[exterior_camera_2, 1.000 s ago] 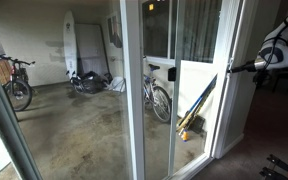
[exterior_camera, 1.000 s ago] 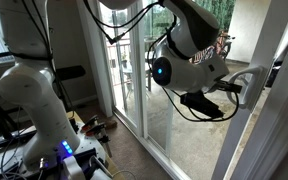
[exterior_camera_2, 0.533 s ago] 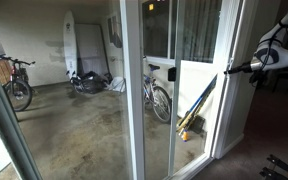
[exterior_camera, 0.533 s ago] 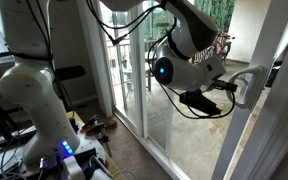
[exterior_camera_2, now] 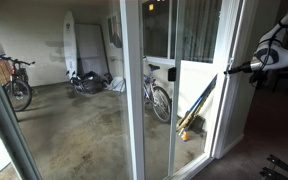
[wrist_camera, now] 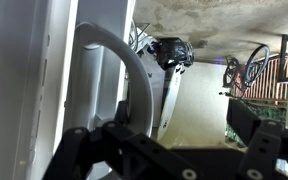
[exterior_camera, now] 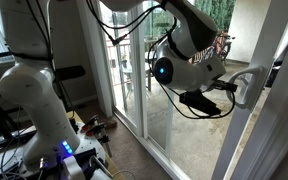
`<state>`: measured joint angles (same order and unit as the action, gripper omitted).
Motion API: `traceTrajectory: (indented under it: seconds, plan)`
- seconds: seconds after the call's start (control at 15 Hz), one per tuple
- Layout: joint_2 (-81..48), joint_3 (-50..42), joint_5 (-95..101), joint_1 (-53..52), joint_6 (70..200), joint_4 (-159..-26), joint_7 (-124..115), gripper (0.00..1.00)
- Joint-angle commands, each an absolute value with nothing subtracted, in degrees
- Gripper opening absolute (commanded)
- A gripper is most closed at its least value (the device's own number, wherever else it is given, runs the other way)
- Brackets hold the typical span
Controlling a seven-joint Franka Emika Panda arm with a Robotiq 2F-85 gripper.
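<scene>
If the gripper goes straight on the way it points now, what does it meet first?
Probably the door handle, close ahead of the open gripper and a little off its middle line. Depth is unclear.

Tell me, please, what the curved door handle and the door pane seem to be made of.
Door handle: probably painted or coated metal, possibly plastic; smooth, pale, dull surface with soft shading. Door pane: clear glass; the bicycle outside shows straight through it.

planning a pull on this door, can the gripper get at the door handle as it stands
Probably yes. The gripper sits right at the door handle, and the wrist view shows the handle between its spread fingers with nothing in the way. Contact is hard to tell.
</scene>
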<state>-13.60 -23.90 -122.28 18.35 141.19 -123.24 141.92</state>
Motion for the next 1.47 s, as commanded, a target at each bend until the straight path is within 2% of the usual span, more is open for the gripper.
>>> traceTrajectory:
  seconds: [0.0,0.47,1.4]
  plan:
    - [-13.1,-23.2,-123.2,17.4,142.3,-123.9,143.6,1.00]
    - [-15.3,-23.7,-122.5,18.3,142.7,-121.0,141.0,1.00]
    - [-13.5,-22.5,-122.6,16.4,142.3,-124.5,145.3,1.00]
